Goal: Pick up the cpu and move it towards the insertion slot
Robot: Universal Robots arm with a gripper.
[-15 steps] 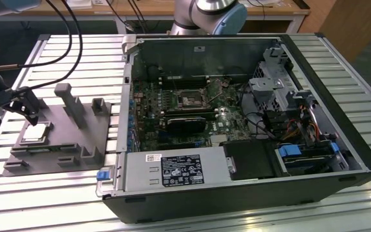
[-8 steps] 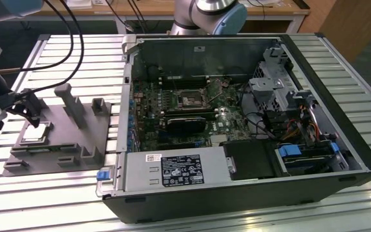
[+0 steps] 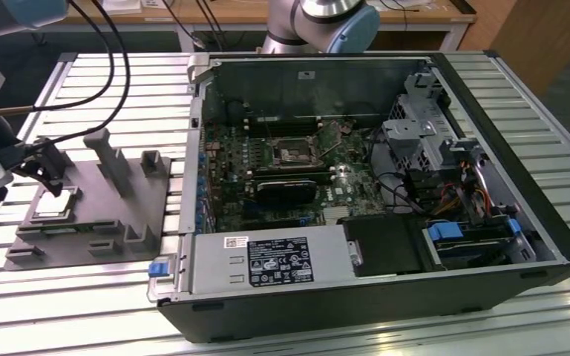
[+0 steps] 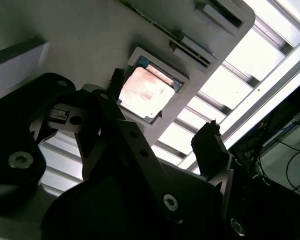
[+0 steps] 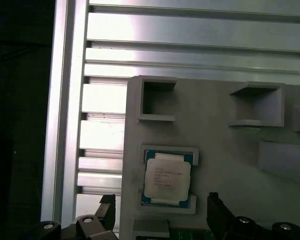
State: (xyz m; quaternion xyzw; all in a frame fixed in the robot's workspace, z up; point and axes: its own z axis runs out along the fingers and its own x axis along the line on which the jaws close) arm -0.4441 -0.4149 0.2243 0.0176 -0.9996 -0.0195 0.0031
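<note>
Exterior view: an open computer case [image 3: 384, 185] lies on a slatted metal desk [image 3: 67, 311] with its motherboard [image 3: 265, 170] facing up. The insertion slot [image 3: 293, 153] sits on the board, a silvery frame round a dark centre. At the exterior view's left, just beside the case, a grey fixture plate [image 3: 97, 222] with upright posts [image 3: 102, 159] lies on the desk. The cpu [image 3: 56, 202] lies flat in a recess of that plate, well apart from the slot. The gripper [image 3: 27, 176] hangs over the plate's end away from the case, near the cpu. Second wrist view: the cpu [image 4: 146, 93] is seated in its recess, its metal top glaring. The gripper [image 4: 164, 104] is spread wide, one black finger [image 4: 210, 145] off one side of the chip and the other by the opposite side, with a gap at each. First wrist view: the cpu [image 5: 167, 179] sits square in its pocket with pale pocket lips at two edges, grey plate [image 5: 225, 140] around it and desk [image 5: 140, 50] slats past the plate's edge. The gripper [image 5: 161, 204] is released and holds nothing. Its fingers [image 5: 216, 207] stand wider apart than the chip, one to either side, not touching it. The cpu is not lifted from the plate.
</note>
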